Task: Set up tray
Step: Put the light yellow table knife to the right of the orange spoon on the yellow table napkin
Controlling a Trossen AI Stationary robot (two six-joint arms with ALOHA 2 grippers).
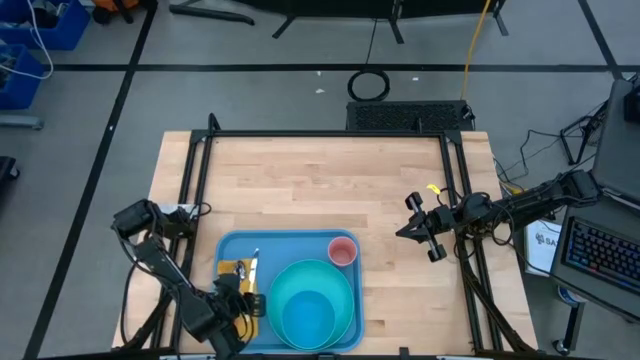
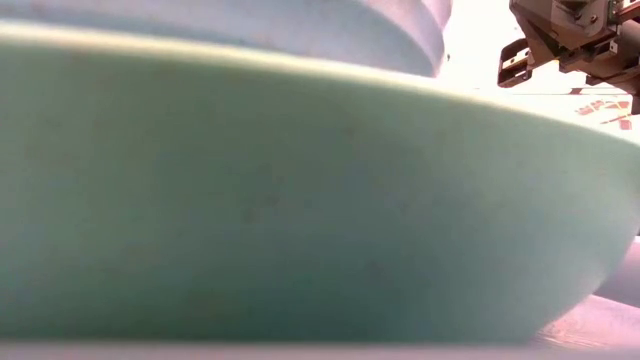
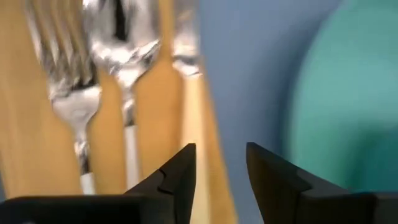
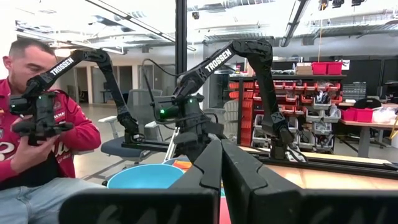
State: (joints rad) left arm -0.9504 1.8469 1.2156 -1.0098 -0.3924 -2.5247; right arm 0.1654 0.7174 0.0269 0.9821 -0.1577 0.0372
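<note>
You are working over a pale wooden tabletop (image 1: 330, 180) framed by black rails, with grey floor around it. At its near left, your left gripper (image 1: 238, 300) hovers low over the left end of the large flat blue plastic tray (image 1: 290, 245), which lies at the table's near edge, centred a little left. Its fingers (image 3: 177, 177) stand partly apart with nothing between them. Just ahead of them an orange napkin (image 3: 31, 93) carries a silver fork (image 3: 71, 93), a spoon (image 3: 121, 56) and a third piece of cutlery (image 3: 185, 46), side by side. To the right, a round turquoise plate (image 1: 345, 290) with a bowl (image 1: 308, 318) on it fills most of the tray, and a small pink cup (image 1: 343, 251) sits in the tray's far right corner. Your right gripper (image 1: 408, 232) waits above the table's right side, fingers (image 4: 211, 168) pressed together, empty. In the room beyond the table, a person (image 4: 37, 137) in a red top is handling a dark device.
</note>
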